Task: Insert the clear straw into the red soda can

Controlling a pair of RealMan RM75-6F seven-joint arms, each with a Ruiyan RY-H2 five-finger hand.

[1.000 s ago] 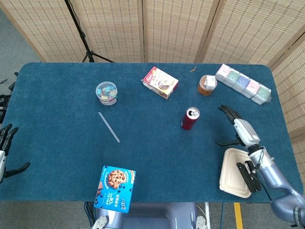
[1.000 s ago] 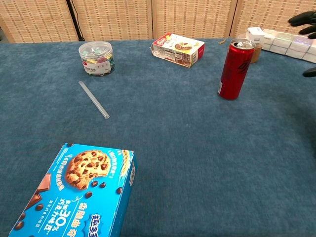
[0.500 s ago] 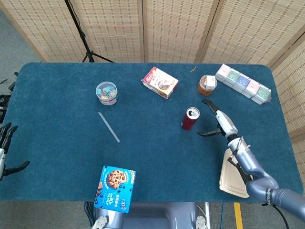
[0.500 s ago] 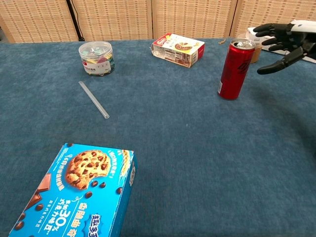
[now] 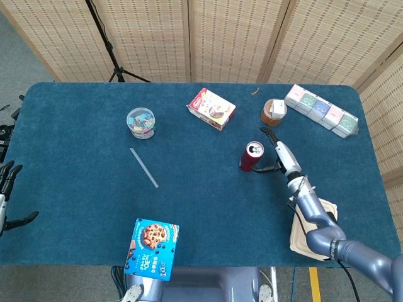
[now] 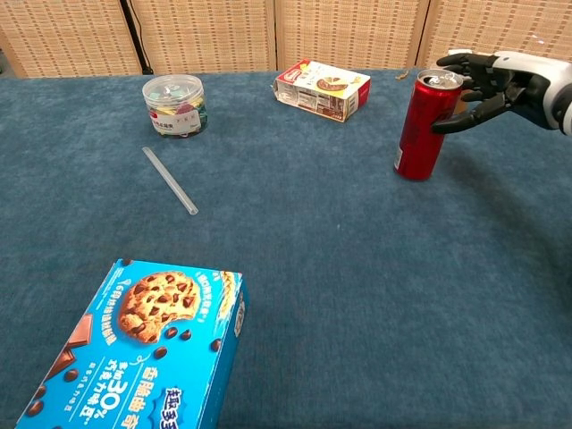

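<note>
1. I am holding the right robot hand point(image 6: 487, 85) just beside the top of the red soda can point(image 6: 424, 125), fingers spread and curved toward it, thumb lower on the can's right side; I cannot tell whether any fingertip is touching the metal, and nothing is gripped.
2. I am seeing the left robot hand point(image 5: 7, 195) only at the far left edge of the head view, fingers apart, carrying nothing, over the left edge of the counter point(image 5: 208, 207).
3. I am reading the can as standing upright right of centre, its top already open; my judgement is that it is light, smooth and easy to tip, so a wrap around the mid-body is steadier than a touch at the rim.
4. I am finding the clear straw point(image 5: 143, 167) lying flat on the left half of the counter, well apart from the can and from the right robot hand, nearer the left one; I judge it thin, light, slightly flexible and slippery, best pinched near its middle or upper part so the lower end stays free for the opening.
5. I am noting the cookie box point(image 6: 134, 353) nearer me than the straw, not touching it.
</note>
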